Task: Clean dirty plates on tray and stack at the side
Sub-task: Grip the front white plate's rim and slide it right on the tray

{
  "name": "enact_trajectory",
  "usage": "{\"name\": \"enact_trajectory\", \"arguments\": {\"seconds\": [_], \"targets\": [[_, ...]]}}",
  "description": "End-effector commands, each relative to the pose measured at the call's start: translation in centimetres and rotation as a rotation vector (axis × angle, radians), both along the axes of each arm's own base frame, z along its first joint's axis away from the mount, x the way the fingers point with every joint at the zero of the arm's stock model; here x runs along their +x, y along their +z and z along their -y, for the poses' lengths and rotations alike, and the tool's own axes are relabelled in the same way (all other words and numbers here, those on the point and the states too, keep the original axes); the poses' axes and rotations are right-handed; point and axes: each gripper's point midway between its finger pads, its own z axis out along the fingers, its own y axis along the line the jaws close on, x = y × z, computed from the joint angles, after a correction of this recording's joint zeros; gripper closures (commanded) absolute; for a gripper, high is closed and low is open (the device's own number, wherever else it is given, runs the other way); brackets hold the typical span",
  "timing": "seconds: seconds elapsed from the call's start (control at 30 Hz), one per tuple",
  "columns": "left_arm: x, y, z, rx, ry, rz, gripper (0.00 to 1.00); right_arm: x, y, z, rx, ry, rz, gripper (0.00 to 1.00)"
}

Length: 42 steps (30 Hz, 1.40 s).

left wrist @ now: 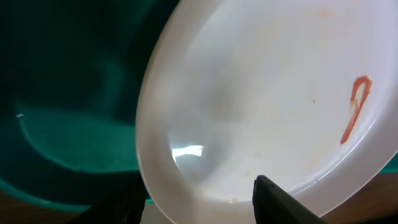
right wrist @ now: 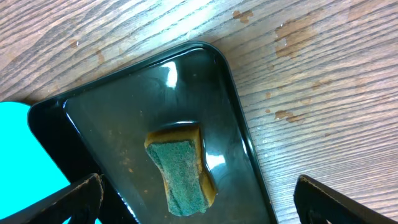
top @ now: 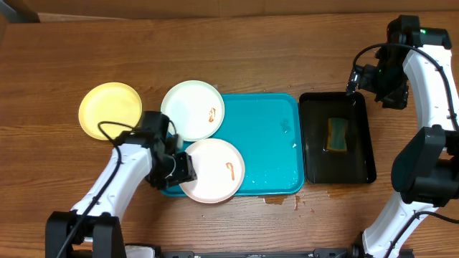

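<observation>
At the left end effector (top: 181,170), 2 dark fingers (left wrist: 277,200) straddle the left rim of the near white plate (top: 213,170). 1 finger lies over the plate's upper face; its partner sits below the rim. Neither view shows whether the fingers press on the rim, so I cannot tell whether the plate is gripped. This plate sits on the near left corner of the turquoise tray (top: 267,136), with its near edge overhanging the tray rim toward the bench (top: 272,50). A curved red smear (left wrist: 350,123) marks the plate face on the side away from this end effector.

Just beyond the left end effector, the far white plate (top: 192,109) overlaps the far left corner of the turquoise tray and carries 1 small reddish smear. Further left of it, the yellow plate (top: 110,110) rests on the bench, off the tray.

At the right end effector (top: 356,82), the jaws are spread wide with nothing between them. It hangs near the far right corner of the black tray (top: 362,154), which stands just beside the right rim of the turquoise tray. A green-and-yellow sponge (right wrist: 181,171) lies in the black tray, framed between the 2 fingers in the right wrist view.
</observation>
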Motion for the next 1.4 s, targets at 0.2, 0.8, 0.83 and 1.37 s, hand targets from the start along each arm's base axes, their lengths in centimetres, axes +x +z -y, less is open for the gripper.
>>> {"name": "enact_trajectory", "arguments": {"seconds": [0.2, 0.8, 0.83, 1.37], "targets": [[1.4, 0.3, 4.9, -0.04, -0.081, 0.111, 0.39, 0.5, 1.1, 0.1, -0.008, -0.003, 0.039, 0.0], [3.2, 2.6, 4.8, 0.085, -0.056, 0.164, 0.38, 0.5, 1.1, 0.1, -0.008, -0.003, 0.039, 0.0], [3.5, 3.0, 4.6, 0.098, -0.057, 0.175, 0.39, 0.5, 1.1, 0.1, -0.008, -0.003, 0.039, 0.0], [3.7, 1.8, 4.4, 0.127, -0.063, 0.159, 0.78, 0.5, 1.1, 0.1, -0.008, -0.003, 0.039, 0.0]]}}
